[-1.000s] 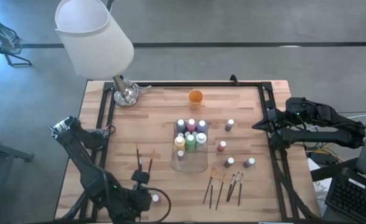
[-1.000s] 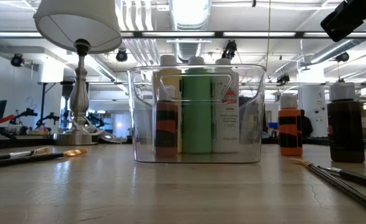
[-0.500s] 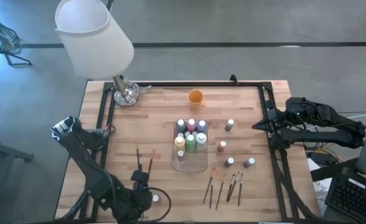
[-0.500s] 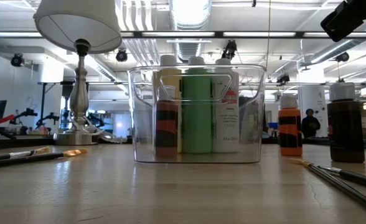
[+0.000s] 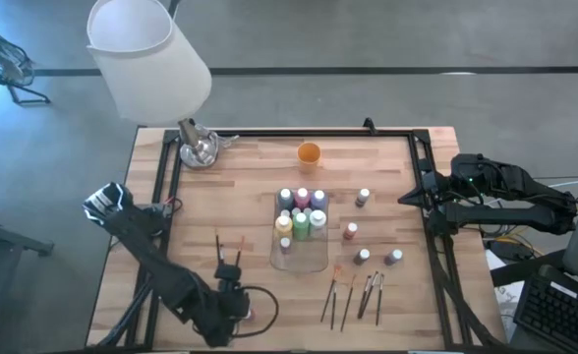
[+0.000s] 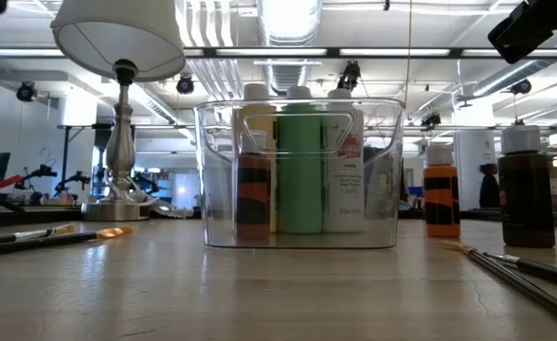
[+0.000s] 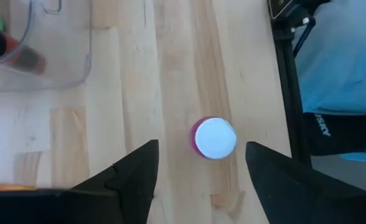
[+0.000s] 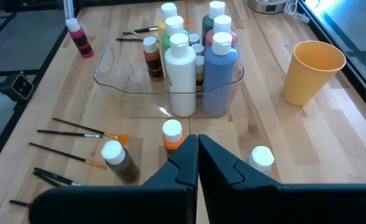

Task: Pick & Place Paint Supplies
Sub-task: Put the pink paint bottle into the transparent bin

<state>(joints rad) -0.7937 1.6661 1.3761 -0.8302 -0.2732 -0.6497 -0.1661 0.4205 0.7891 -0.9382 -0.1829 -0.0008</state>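
One small pink plastic paint bottle with a white cap [image 7: 213, 138] stands upright near the table's front edge, between the spread, empty fingers of the left gripper [image 7: 198, 171]. Probably light, rigid, slick, tippy: pinch mid-body. Right gripper [image 8: 198, 152] clenched, parked at the table's right.

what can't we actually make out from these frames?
- Pink bottle, left wrist view: seen cap-on, so its label and fill are hidden; in the high view the left gripper covers it.
- Bottles at the back of the clear tray, low view: hidden behind the front row.
- Brushes, low view: cut off by the edges.
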